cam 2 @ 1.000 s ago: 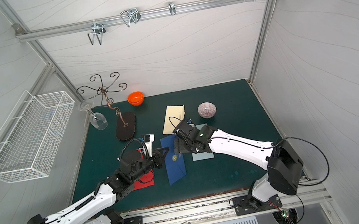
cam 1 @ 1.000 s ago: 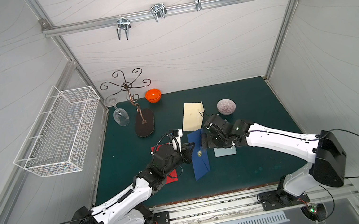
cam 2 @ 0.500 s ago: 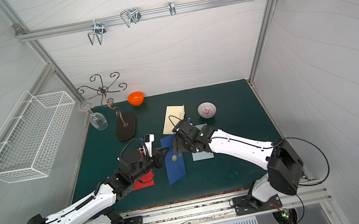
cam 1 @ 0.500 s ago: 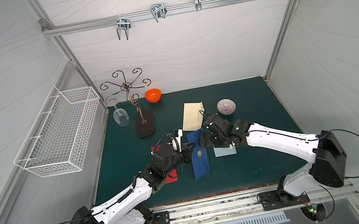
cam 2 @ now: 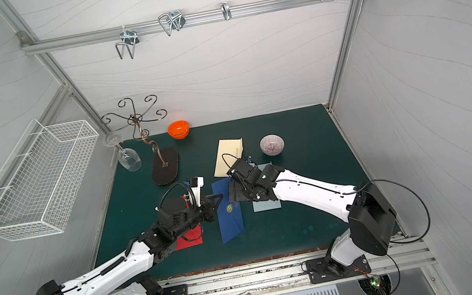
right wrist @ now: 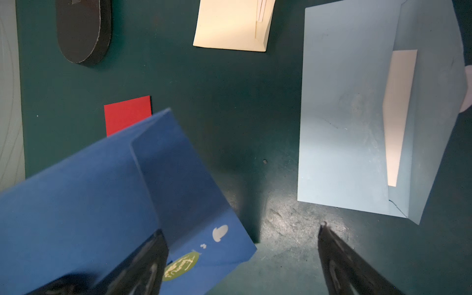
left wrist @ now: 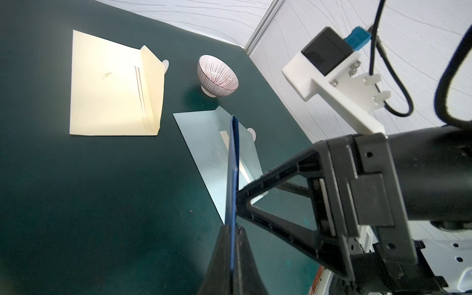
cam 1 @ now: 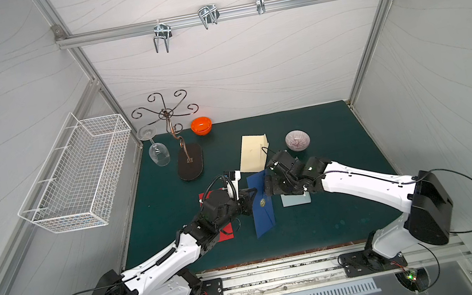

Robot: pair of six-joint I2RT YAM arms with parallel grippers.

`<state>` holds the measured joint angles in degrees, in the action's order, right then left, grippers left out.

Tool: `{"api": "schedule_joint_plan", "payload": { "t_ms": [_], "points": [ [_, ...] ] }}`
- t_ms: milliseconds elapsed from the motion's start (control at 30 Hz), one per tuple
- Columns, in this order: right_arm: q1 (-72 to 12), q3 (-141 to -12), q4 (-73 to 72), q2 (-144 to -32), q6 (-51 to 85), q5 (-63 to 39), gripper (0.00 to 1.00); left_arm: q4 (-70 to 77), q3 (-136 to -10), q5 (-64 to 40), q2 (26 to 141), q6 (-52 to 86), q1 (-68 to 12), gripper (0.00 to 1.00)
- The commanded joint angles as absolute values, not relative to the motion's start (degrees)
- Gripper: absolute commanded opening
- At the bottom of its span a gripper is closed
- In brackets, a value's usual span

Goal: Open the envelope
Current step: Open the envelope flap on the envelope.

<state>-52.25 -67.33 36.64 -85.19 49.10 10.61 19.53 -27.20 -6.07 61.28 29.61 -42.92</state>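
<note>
- left gripper (left wrist: 232,227) – clenched on the long edge of the dark blue envelope (cam 1: 262,212), holding it up on edge and tilted off the mat (cam 1: 338,212). My read: that turns the flap side toward the other arm.
- red envelope (cam 2: 190,240) lies flat under the left wrist, not involved.
- right gripper (right wrist: 241,229) – jaws spread wide, nothing held. In its wrist view one finger overlaps the blue face by the gold seal (right wrist: 181,265) and the other is over bare mat, so it looks lined up to catch the flap (right wrist: 178,184).
- flap looks shut, with the seal at its tip, so the opening isn't done.
- light blue envelope (right wrist: 342,115) sits just beyond, flat on the mat with its flap lifted.
- cream envelope (cam 1: 253,151) is further back, flap up too; the striped bowl (cam 1: 297,140) is beside it.
- far edge: orange bowl (cam 1: 201,126) and glass stand (cam 1: 190,163), well apart from the work.
</note>
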Motion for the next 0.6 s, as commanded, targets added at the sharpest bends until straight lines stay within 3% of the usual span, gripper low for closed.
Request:
{"api": "schedule_joint_plan", "payload": {
  "t_ms": [0,567],
  "points": [
    [-51.36,-68.56,40.08,-85.66,49.46,12.67,0.92,22.86,-29.51,-6.09,60.90,29.78,-43.13,0.00],
    [-51.33,-67.18,39.81,-83.69,49.66,13.14,0.92,21.99,-29.79,-5.90,60.77,29.97,-43.07,0.00]
  ]
}}
